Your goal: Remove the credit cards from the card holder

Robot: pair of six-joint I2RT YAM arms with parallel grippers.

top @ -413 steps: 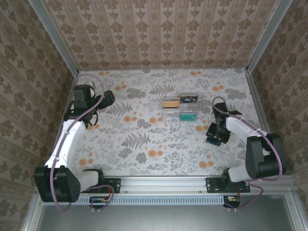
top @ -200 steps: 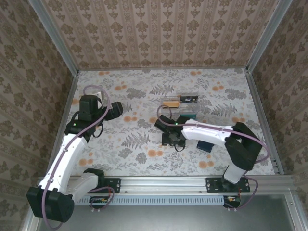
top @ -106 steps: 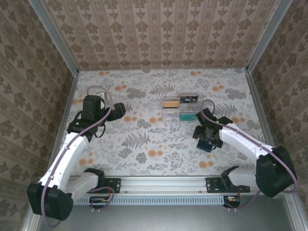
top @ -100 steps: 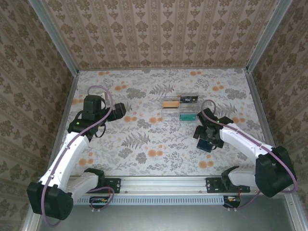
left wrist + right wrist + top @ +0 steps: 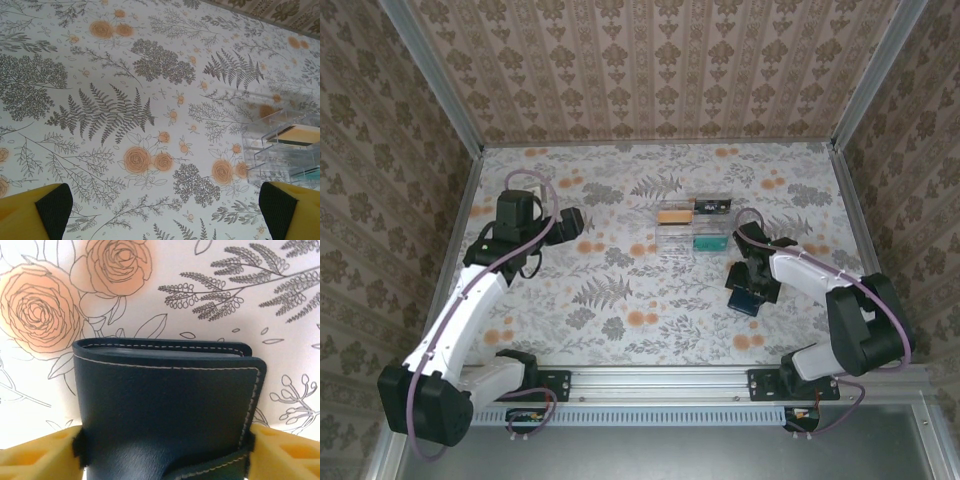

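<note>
The card holder is a dark blue stitched wallet, folded shut and lying flat on the floral table at the right. My right gripper reaches down over it, and the black pads press against both of its side edges. No credit cards show at the folded holder. A teal card lies in a clear plastic stand behind it. My left gripper hangs open above bare table on the left, far from the holder.
The clear stand at the table's middle back also holds a tan item and a dark one. Its corner reaches the right of the left wrist view. Patterned walls enclose the table on three sides.
The right jaws have widened to the holder's edges, and the right arm's elbow has swung back toward its base. The left arm has shifted slightly toward the middle.
</note>
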